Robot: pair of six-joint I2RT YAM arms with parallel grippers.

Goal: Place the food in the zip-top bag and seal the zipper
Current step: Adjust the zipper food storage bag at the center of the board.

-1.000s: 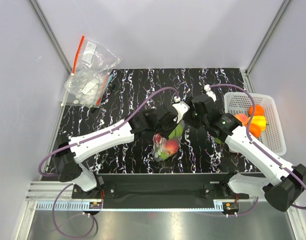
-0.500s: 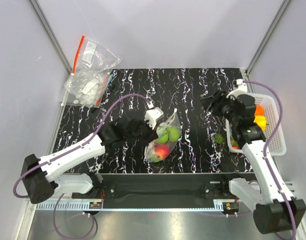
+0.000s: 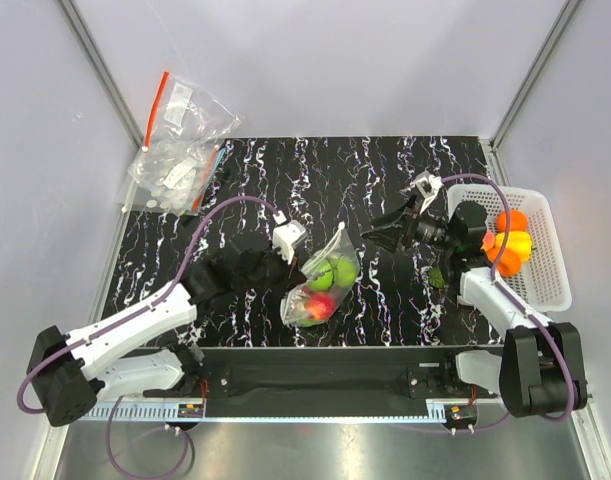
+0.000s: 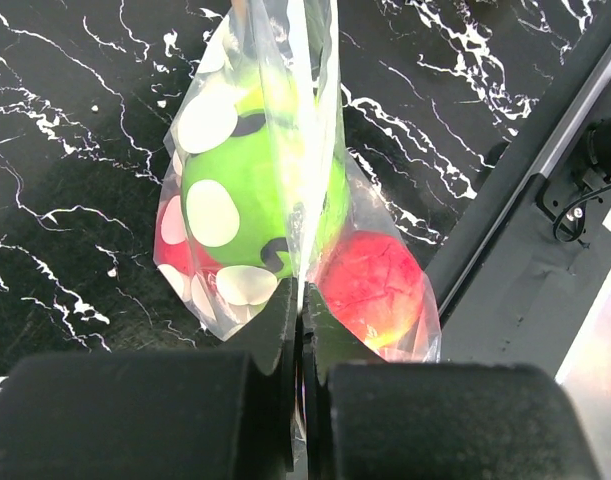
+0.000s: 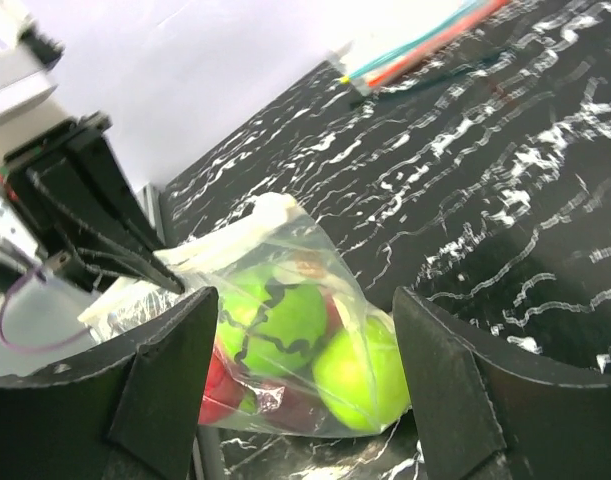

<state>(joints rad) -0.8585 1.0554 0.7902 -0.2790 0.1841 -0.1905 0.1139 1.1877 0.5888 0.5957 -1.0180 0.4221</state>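
Note:
The dotted zip-top bag (image 3: 323, 282) hangs near the table's front middle. It holds a green striped toy, a second green toy and a red toy (image 4: 370, 285). My left gripper (image 3: 295, 272) is shut on the bag's edge (image 4: 301, 300), where the pale zipper strip (image 4: 301, 70) runs into the jaws. I cannot tell whether the zipper is sealed. My right gripper (image 3: 378, 229) is open and empty, to the right of the bag and pointing at it. In the right wrist view the bag (image 5: 305, 340) shows beyond the right gripper (image 5: 305, 300).
A white basket (image 3: 548, 292) at the right edge holds orange and yellow toy food (image 3: 510, 240). A small green toy (image 3: 437, 275) lies left of the basket. A clear undotted bag with a red strip (image 3: 180, 140) lies at the back left. A black rail (image 3: 315, 365) runs along the front.
My left arm has drawn back to the left and nearer, carrying the bag with it. My right gripper has turned and now points left at the bag.

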